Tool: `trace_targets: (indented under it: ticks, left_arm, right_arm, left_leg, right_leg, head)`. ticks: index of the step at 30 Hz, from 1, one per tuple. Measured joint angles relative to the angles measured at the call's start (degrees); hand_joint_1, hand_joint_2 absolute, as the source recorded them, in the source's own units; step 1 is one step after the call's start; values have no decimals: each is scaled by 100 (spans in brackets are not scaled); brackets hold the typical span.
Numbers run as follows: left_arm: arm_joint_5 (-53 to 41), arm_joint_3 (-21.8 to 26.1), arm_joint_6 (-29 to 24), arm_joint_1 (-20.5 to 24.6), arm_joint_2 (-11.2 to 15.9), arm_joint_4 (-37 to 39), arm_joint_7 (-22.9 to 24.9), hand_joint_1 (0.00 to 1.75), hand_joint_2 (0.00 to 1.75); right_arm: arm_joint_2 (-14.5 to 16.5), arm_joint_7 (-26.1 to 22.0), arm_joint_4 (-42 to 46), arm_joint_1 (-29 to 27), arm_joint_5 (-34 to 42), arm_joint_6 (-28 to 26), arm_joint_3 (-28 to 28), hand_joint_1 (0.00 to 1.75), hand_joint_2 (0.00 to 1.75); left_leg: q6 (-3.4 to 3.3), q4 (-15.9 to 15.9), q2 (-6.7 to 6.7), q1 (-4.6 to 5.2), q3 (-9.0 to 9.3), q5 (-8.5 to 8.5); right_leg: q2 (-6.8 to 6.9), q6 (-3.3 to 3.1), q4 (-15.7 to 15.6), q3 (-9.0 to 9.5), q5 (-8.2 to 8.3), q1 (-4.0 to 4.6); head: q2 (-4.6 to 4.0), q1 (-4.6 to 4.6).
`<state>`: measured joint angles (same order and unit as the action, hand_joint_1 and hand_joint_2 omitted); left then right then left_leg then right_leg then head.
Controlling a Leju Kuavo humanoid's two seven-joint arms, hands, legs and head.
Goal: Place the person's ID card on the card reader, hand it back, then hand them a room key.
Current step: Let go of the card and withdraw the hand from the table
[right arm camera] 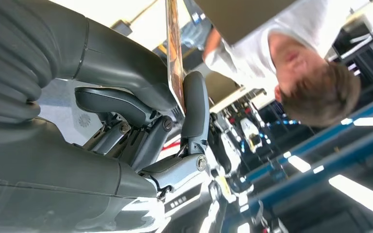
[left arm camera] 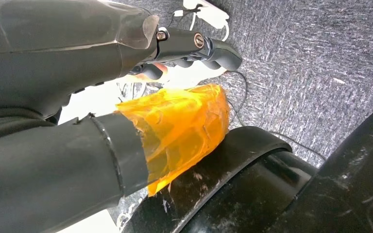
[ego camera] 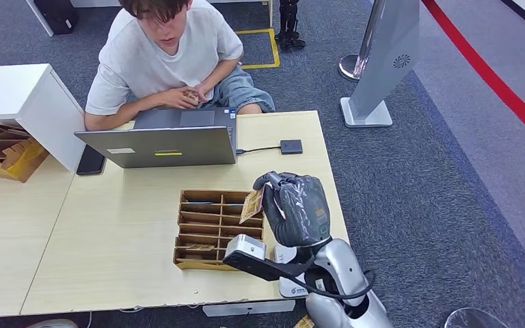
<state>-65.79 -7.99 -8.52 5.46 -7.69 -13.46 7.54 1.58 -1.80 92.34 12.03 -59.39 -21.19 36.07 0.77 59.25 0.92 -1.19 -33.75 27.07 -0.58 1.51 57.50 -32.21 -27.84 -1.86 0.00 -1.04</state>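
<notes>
1. The right hand is raised above the counter, just beside the wooden tray, and pinches a thin tan card between thumb and a finger; the right wrist view shows the card edge-on, clamped near its lower end.
2. Whether this card is the ID card or a room key cannot be told from the print; since it sits right over the tray's slots, my guess is a room key.
3. Handling, as a judgement: the card looks light, flat and stiff, with a smooth face that could slip or swing in a pinch taken at one end. A hold set further in from the edge, leaving the far half free for the person to take, seems best.
4. The left hand hangs low over the carpet, its fingers open with nothing visibly in them.
5. Count: one card in the hand, one slotted tray with several flat cards lying in its compartments (too small to number), one small black box wired to one laptop, probably the reader, one phone, one person seated opposite.
</notes>
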Motion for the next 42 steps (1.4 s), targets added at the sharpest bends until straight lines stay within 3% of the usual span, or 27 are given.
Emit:
trace_targets:
  ticks: [27, 42]
  left_arm:
    - [-66, -1, 29, 4, -1, 0, -33, 0, 0]
    - [-174, -92, 83, 43, -17, -2, -35, 0, 0]
  right_arm:
    - [-93, 8, 313, 306, -157, 10, -222, 175, 175]
    - [-16, 922, -77, 1006, -1440, -213, -487, 175, 175]
  left_leg:
    - [0, 0, 0, 0, 0, 0]
    - [-2, 1, 1, 0, -1, -4]
  right_leg:
    - [0, 1, 0, 1, 2, 0]
    - [0, 4, 0, 2, 6, 0]
  head:
    - [0, -1]
    - [0, 0]
